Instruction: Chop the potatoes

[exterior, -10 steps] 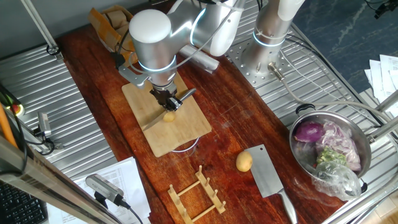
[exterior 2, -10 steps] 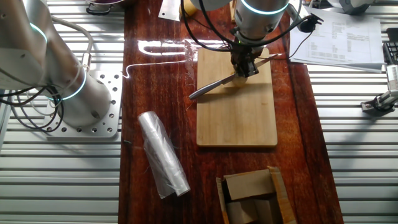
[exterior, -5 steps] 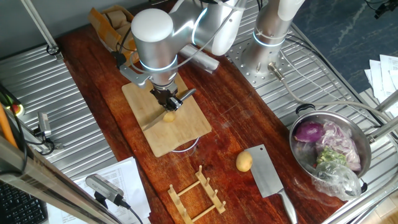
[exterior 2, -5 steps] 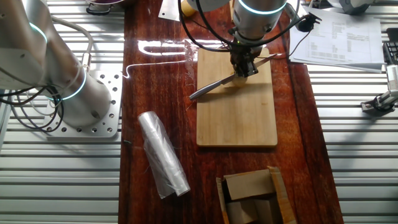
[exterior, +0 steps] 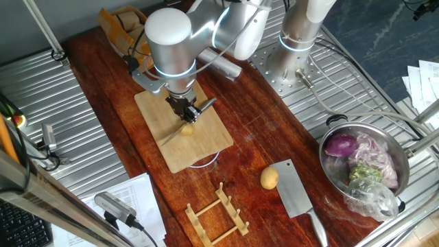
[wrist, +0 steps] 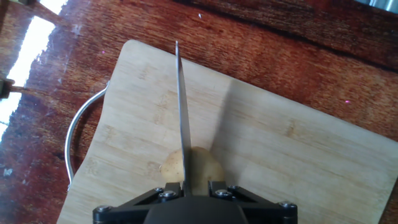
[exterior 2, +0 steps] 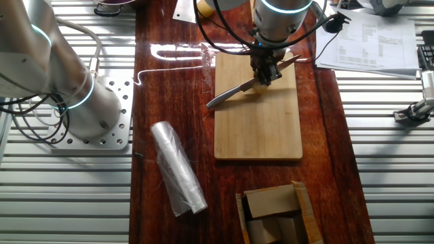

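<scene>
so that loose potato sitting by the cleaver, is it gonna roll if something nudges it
Probably. The loose potato is whole, rounded and smooth, resting on the bare wooden tabletop with nothing cradling it. The cleaver lies just beside it and might stop a roll that way; the other sides look open. It appears firm, so likely stiff rather than squashy.

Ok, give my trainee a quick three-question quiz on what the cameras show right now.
1. True or false: the slim steel knife gripped in the hand has its blade over the small yellow potato on the bamboo cutting board.
2. Where is the second whole yellow potato? A) in the steel pot B) on the dark wooden tabletop beside the broad steel cleaver C) on the board
3. Fill in: the purple-red onion lies in the ____.

Key: 1 true; 2 B; 3 round steel pot.
</scene>
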